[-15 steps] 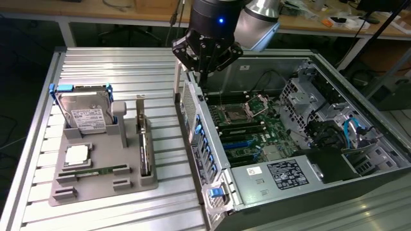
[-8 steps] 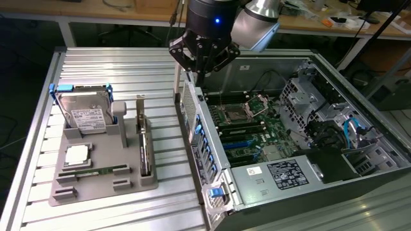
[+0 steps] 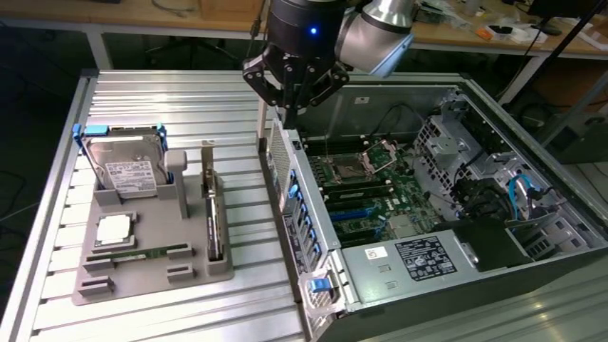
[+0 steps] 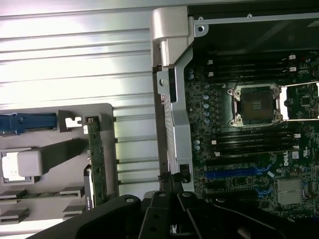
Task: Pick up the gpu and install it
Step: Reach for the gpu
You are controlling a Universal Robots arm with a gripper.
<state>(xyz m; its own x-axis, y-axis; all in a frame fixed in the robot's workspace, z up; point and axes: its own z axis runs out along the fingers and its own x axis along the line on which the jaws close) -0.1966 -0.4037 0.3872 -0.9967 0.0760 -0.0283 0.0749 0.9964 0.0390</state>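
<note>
Gpu point(image 3: 215, 214) stands on edge along the case-side edge of the grey holder point(image 3: 142, 286), untouched. Gripper point(image 3: 290, 105) hangs closed, apparently empty, above the rear wall of the computer case point(image 3: 281, 164). A good approach needs the jaws opened and aligned across the card's thickness.

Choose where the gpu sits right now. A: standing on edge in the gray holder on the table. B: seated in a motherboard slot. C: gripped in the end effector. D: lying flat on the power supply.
A: the gpu stands on edge in the gray holder, and the end effector hangs well apart from it.
</note>
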